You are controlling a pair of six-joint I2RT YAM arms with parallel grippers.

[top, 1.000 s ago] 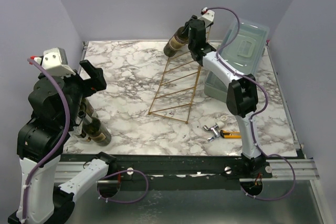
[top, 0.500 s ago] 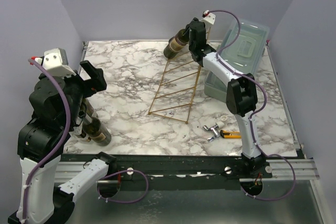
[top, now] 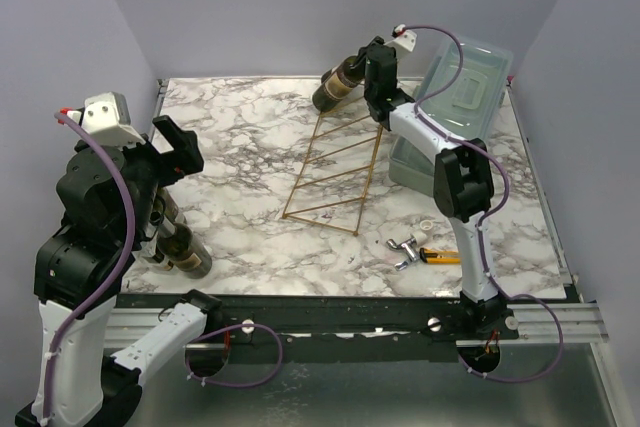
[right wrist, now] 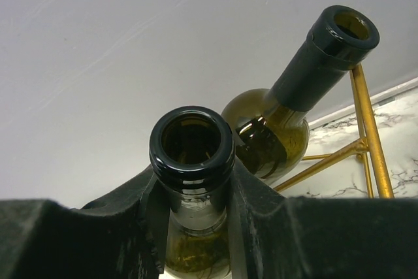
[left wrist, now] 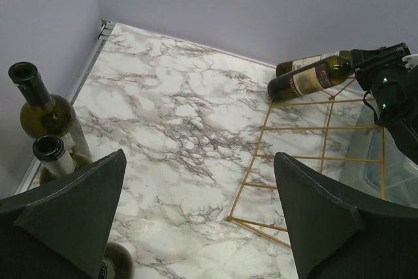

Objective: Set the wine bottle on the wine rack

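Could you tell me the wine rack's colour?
The rack is gold; the left wrist view shows it best.

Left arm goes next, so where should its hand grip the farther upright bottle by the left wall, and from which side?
Likely the neck of the farther upright bottle, just under the lip, coming from the table side. The neck is slim and stands clear, while the wall and the nearer bottle crowd its other sides. The left hand is open.
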